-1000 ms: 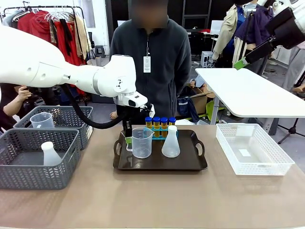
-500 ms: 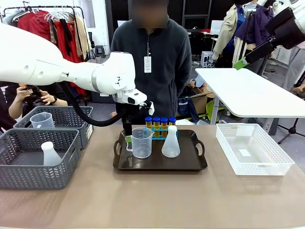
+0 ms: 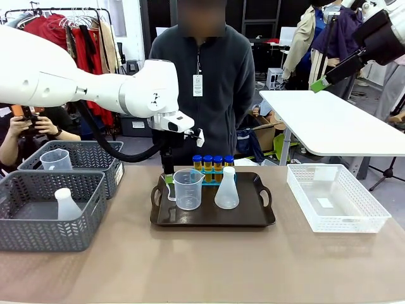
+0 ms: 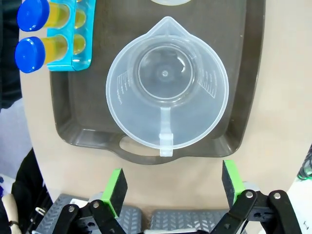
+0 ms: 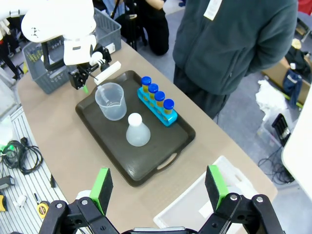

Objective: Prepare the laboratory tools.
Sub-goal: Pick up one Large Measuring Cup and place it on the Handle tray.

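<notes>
Wide apart and empty, both sets of jaws: my left gripper (image 4: 172, 187) has its green pads spread either side of open air, and my right gripper (image 5: 158, 187) is just as wide, parked high off to the right.

Over the last second I've watched my left arm climb. The gripper (image 3: 168, 175) was low at the tray's far left corner beside the clear plastic handled measuring jug (image 3: 188, 189); now it has lifted and the wrist sits higher, with the jug left standing upright on the dark brown handled tray (image 3: 253, 218), handle toward the tray's left end. From the left wrist I look straight down into the jug (image 4: 167, 90), nothing in it.

I read that as a placement just finished: the jug is delivered and I'm backing off. Beside it to the right stands the translucent white conical flask (image 3: 226, 189), and behind both, the small yellow-orange tubes with blue caps (image 3: 212, 164) sit in a blue rack (image 4: 78, 36). A second jug (image 3: 55, 159) and flask (image 3: 65, 204) wait in the grey woven-pattern baskets (image 3: 38, 235) at left, likely next.
</notes>
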Robot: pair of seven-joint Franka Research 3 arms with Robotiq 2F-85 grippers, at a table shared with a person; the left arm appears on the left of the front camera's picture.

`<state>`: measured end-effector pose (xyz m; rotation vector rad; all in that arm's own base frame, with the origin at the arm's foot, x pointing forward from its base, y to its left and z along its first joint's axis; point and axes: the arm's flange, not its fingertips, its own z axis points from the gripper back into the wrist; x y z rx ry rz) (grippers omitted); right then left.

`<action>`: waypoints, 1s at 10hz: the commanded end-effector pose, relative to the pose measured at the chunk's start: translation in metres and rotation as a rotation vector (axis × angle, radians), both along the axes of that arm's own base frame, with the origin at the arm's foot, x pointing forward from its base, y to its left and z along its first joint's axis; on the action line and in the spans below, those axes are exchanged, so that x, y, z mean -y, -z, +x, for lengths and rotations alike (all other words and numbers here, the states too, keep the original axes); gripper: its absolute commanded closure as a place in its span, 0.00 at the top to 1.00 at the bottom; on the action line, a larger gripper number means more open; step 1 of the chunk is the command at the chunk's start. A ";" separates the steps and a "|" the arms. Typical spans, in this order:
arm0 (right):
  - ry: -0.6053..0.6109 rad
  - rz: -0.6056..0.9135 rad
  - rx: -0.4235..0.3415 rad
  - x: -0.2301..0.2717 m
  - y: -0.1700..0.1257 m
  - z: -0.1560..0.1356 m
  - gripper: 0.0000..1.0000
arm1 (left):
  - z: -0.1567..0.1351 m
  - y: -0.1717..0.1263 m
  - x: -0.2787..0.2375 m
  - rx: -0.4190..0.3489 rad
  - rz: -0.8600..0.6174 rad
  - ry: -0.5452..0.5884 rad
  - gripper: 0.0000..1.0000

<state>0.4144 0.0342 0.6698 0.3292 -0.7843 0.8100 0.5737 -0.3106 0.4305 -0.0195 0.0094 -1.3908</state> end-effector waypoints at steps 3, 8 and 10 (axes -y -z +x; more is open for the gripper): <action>-0.011 0.021 0.007 0.000 -0.002 0.000 1.00 | -0.007 -0.011 -0.007 -0.006 -0.036 -0.003 1.00; -0.011 0.021 0.007 0.000 -0.002 0.000 1.00 | -0.002 -0.008 0.000 0.003 -0.012 -0.005 1.00; -0.011 0.021 0.007 0.000 -0.002 0.000 1.00 | -0.002 -0.008 0.000 0.003 -0.012 -0.005 1.00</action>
